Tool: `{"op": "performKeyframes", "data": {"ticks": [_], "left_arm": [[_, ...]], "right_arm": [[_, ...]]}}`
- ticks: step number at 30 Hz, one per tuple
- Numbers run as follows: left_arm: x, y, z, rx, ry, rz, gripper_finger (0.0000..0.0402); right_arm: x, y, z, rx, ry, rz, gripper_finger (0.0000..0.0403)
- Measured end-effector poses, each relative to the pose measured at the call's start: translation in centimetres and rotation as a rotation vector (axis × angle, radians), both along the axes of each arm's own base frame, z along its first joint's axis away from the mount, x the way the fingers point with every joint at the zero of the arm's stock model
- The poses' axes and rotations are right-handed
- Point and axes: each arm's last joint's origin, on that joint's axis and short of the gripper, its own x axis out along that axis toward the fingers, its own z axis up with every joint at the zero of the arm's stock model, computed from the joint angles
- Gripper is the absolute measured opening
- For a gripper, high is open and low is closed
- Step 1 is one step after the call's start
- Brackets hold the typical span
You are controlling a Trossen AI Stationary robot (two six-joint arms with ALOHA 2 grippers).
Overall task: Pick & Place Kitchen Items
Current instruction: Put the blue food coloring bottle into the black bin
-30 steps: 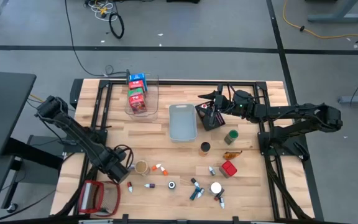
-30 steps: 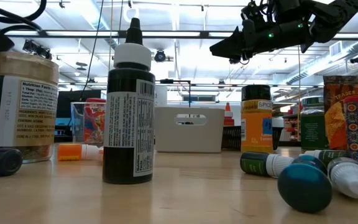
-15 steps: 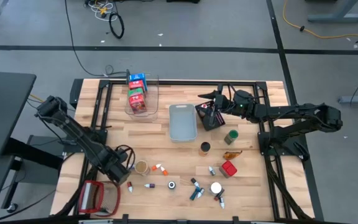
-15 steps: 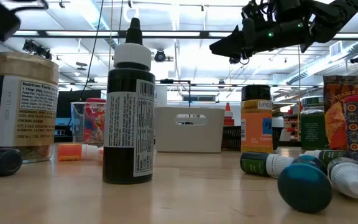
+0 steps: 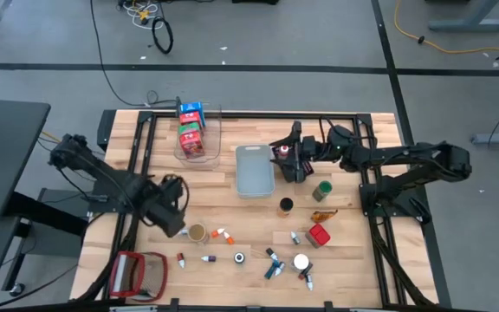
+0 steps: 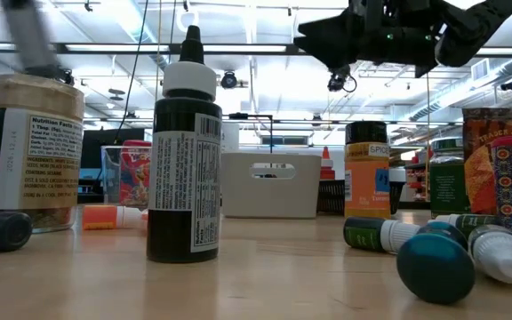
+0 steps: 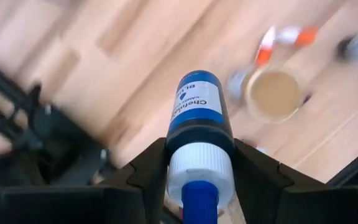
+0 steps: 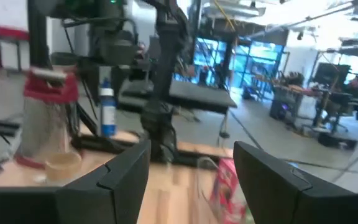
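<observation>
A small blue bottle [image 7: 199,112] with a white collar and blue cap hangs above the table's near left part, with my left gripper [image 5: 172,217] shut on it; the right wrist view shows the bottle [image 8: 107,111] too. My right gripper [image 5: 278,150] is open and level above the black bin [image 5: 300,170], with nothing between its fingers [image 8: 124,167]. Other kitchen items stand or lie on the near half: a tan-lidded jar [image 5: 197,232], an orange-capped bottle [image 5: 223,234], a red carton [image 5: 318,235] and several tiny bottles [image 5: 271,263]. My left gripper pinches the blue bottle between its two fingers [image 7: 151,163] at the bottle's upper end [image 7: 199,144], where the blue body meets the white collar. The fingers point down and lie along the bottle. The bottle hangs upright, cap up, clear of the table.
A clear bin [image 5: 199,132] with cartons stands at the far left, a grey bin [image 5: 254,170] in the middle. A green-lidded jar [image 5: 322,190] and a brown jar [image 5: 285,206] stand nearby. A red-trimmed clear bag stands at the near left corner.
My left gripper has risen from the table beside the tan-lidded jar and gone a little toward the far edge, lifting the blue bottle clear. My right gripper has tipped and risen slightly above the black bin.
</observation>
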Motion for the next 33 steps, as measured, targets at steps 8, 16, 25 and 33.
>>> {"op": "performKeyframes", "data": {"ticks": [8,16,25,33], "left_arm": [[1.3,2.8,2.0,0.068,-0.06,-0.098,0.0166],[3.5,5.7,2.2,0.183,-0.129,-0.261,0.0167],[5.2,8.0,2.7,0.264,-0.205,-0.459,0.0162],[6.2,9.2,2.9,0.3,-0.244,-0.573,0.0165]], "right_arm": [[3.4,1.0,0.6,0.02,0.075,0.061,0.024],[9.0,2.3,0.0,0.046,0.252,0.048,0.024],[12.8,4.0,-0.3,0.138,0.267,0.11,0.024],[13.8,4.3,0.4,0.218,0.251,0.119,0.024]]}}
